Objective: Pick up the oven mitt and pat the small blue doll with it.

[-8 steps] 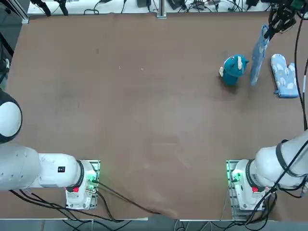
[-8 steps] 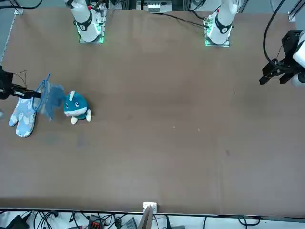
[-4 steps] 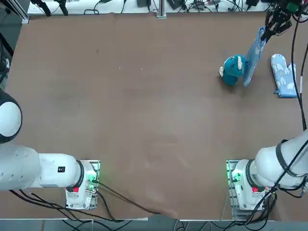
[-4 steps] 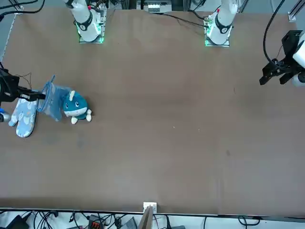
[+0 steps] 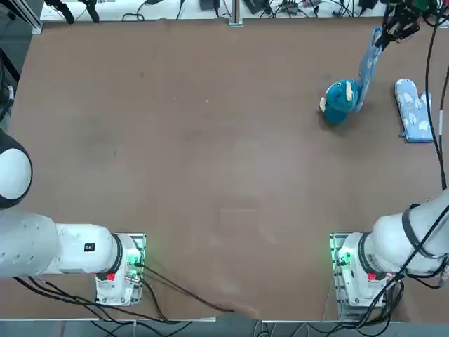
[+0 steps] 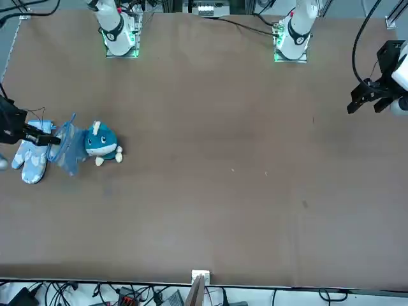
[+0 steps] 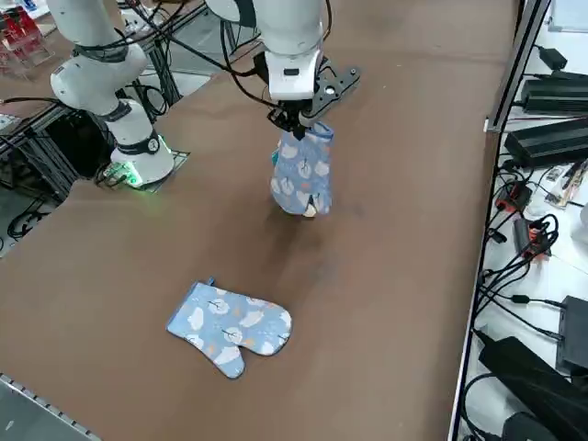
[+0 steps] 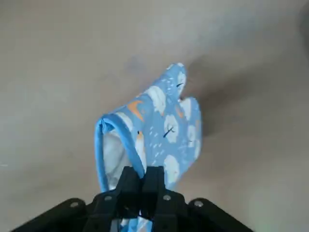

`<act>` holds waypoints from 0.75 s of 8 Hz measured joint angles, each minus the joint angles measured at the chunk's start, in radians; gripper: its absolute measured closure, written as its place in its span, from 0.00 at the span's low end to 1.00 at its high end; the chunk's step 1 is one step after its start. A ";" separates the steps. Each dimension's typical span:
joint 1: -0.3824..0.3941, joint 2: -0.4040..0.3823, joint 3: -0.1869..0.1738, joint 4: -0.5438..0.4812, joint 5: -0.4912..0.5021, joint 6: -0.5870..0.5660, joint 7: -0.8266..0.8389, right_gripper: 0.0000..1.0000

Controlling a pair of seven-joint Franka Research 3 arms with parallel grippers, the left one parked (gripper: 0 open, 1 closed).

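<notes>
1. Right gripper [image 8: 141,186]: black two-finger hand, raised above the table near its far right corner as the top view shows it, up and to the right of the small blue doll there. Fingers pinched tight together on the cuff edge of the oven mitt. Also seen in the top view [image 5: 393,29], front view [image 6: 39,135] and right side view [image 7: 290,118].

2. Table [image 5: 210,154]: broad brown surface, bearing the items listed below.

3. Oven mitt [image 8: 161,130]: light blue padded fabric, small white prints with some orange, blue-bound cuff gaping open beside the fingers. Hangs from the right gripper, its lower end down at the small blue doll and apparently touching the doll's right side in the top view [image 5: 365,67]; actual contact cannot be confirmed. From the right side it covers nearly all of the doll [image 7: 301,175]. In the front view [image 6: 67,145] it lies between the doll and the second mitt.

4. Second mitt [image 7: 230,326]: same pattern, flat on the table, thumb lobe visible; to the right of the small blue doll in the top view [image 5: 414,111], clear of it, with the hanging mitt between them.

5. Small blue doll [image 5: 340,100]: rounded teal plush, cream-white patch, little ears; sits on the table in the far right part. Front view [image 6: 101,143] shows it just beside the hanging mitt.
</notes>
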 joint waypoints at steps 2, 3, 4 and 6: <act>-0.015 -0.002 -0.008 0.017 0.049 0.001 0.015 0.97; -0.019 -0.003 -0.010 0.027 0.044 0.001 0.015 0.97; -0.022 -0.004 -0.013 0.044 0.007 0.001 0.015 0.97; -0.027 -0.010 -0.016 0.059 -0.091 0.000 0.015 0.97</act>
